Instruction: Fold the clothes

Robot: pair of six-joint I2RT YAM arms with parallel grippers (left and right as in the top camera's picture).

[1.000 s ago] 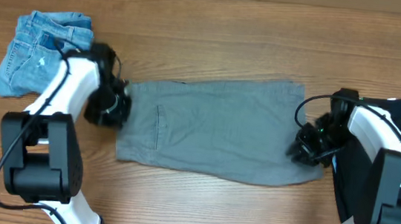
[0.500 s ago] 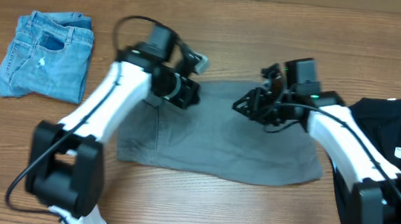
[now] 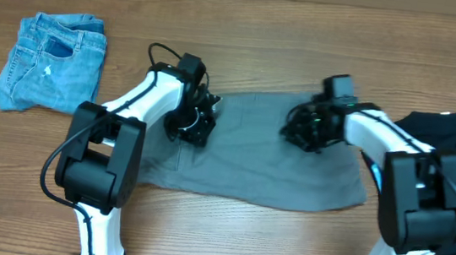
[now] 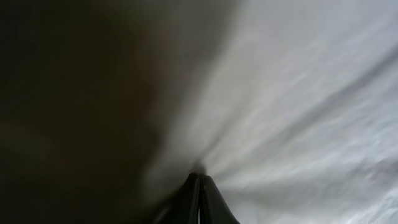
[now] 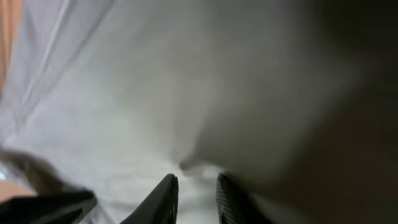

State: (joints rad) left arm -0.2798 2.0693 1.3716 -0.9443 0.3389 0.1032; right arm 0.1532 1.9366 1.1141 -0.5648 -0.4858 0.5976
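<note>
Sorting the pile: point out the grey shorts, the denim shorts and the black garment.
grey shorts (image 3: pixel 250 160): overhead view, bare middle panel.
denim shorts (image 3: pixel 52 62): overhead view, top folded layer.
black garment (image 3: pixel 444 133): overhead view, upper part.

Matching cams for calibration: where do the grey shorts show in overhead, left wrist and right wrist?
Overhead: the grey shorts lie mid-table, between the denim shorts and the black garment.
Left wrist: their pale cloth fills the right side, with the left gripper at bottom centre.
Right wrist: the cloth fills most of the frame above the right gripper.
Shared landmark: the puckered cloth at each gripper's fingertips.
</note>
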